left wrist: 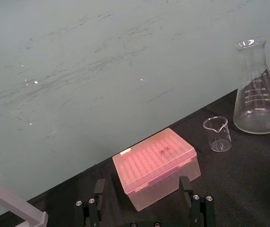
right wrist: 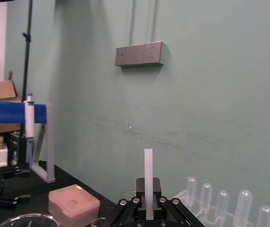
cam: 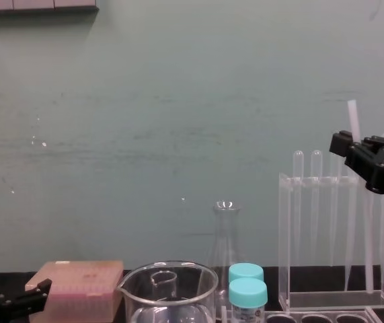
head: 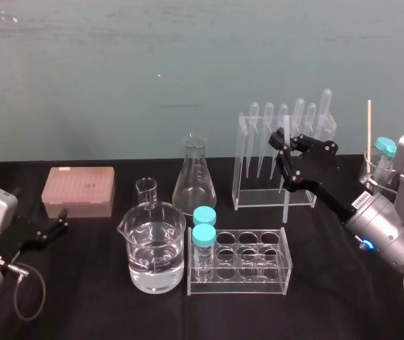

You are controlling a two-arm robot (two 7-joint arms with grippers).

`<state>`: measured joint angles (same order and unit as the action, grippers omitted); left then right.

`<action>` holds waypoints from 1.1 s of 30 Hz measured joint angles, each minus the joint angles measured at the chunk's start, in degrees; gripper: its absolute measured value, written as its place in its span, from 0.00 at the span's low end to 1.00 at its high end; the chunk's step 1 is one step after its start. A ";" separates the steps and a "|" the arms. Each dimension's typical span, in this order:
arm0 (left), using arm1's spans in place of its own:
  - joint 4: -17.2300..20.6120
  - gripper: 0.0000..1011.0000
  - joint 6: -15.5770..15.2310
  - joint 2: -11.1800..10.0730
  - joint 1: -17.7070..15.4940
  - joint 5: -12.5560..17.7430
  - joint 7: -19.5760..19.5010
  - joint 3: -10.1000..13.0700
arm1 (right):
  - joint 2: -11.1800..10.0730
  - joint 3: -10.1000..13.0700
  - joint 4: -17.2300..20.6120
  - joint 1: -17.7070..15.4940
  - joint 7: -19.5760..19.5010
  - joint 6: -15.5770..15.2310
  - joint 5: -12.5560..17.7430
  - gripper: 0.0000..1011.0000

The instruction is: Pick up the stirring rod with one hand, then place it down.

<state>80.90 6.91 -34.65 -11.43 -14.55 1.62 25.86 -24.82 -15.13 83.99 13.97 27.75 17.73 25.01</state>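
1. The right gripper [head: 284, 144] is raised above the black table [head: 329, 304], just in front of the clear pipette rack [head: 258, 202]. It is at about 1 o'clock from the clear tube rack [head: 272, 273].
2. Its jaws are clenched on the stirring rod [head: 285, 185]. In the right wrist view the rod stands straight up out of the narrow gap between the two black fingers.
3. The grip is on the upper part of the rod. A short piece shows above the jaws and a much longer piece hangs below them.
4. In the head view the rod is almost upright. In the chest view it leans a little, with the top end toward 11 o'clock.
5. The lower end comes down close to the table, in front of the base of the pipette rack. I cannot tell if it touches the cloth.
6. The left gripper [head: 54, 225] rests low near the left edge of the table, at about 7 o'clock from the pink tip box [head: 78, 191]. Its jaws are released and stand well apart.
7. A large beaker of water [head: 156, 251] stands at 9 o'clock from the tube rack, just beside it. Two blue-capped vials [head: 203, 232] stand in the left end of that rack.
8. An Erlenmeyer flask [head: 194, 180] is at about 1 o'clock from the large beaker, and a small beaker [head: 146, 191] is at 12 o'clock from it.
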 joint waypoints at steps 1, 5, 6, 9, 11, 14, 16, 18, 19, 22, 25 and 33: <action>0.00 0.99 0.00 0.00 0.00 0.00 0.00 0.00 | 0.06 0.02 -0.16 0.13 0.76 -0.04 0.08 0.07; 0.00 0.99 0.00 0.00 0.00 0.00 0.00 0.00 | 0.25 0.06 -0.53 0.35 2.73 -0.18 0.44 0.07; 0.00 0.99 0.00 0.00 0.00 0.00 0.00 0.00 | 0.27 0.05 -0.60 0.38 2.99 -0.25 0.53 0.07; 0.00 0.99 0.00 0.00 0.00 0.00 0.00 0.00 | 0.29 -0.04 -0.77 0.47 3.69 -0.45 0.66 0.07; 0.00 0.99 0.00 0.00 0.00 0.00 0.00 0.00 | 0.30 -0.23 -0.94 0.55 4.36 -0.69 0.94 0.07; 0.00 0.99 0.00 0.00 0.00 0.00 0.00 0.00 | 0.28 -0.59 -1.27 0.78 5.35 -0.99 1.34 0.07; 0.00 0.99 0.00 0.00 0.00 0.00 0.00 0.00 | 0.29 -0.91 -1.64 1.05 6.10 -1.47 1.97 0.07; 0.00 0.99 0.00 0.00 0.00 0.00 0.00 0.00 | 0.31 -1.17 -2.05 1.29 6.61 -1.69 2.28 0.07; 0.00 0.99 0.00 0.00 0.00 0.00 0.00 0.00 | 0.33 -1.31 -2.27 1.42 6.86 -1.77 2.42 0.07; 0.00 0.99 0.00 0.00 0.00 0.00 0.00 0.00 | 0.38 -2.07 -3.33 2.01 7.63 -2.28 2.84 0.07; 0.00 0.99 0.00 0.00 0.00 0.00 0.00 0.00 | 0.43 -2.54 -4.12 2.47 7.91 -2.64 2.87 0.07; 0.00 0.99 0.00 0.00 0.00 0.00 0.00 0.00 | 0.51 -4.67 -7.67 4.33 8.68 -3.97 2.24 0.07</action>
<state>80.90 6.91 -34.65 -11.43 -14.55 1.62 25.86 -24.31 -19.80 76.32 18.30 36.43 13.76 27.25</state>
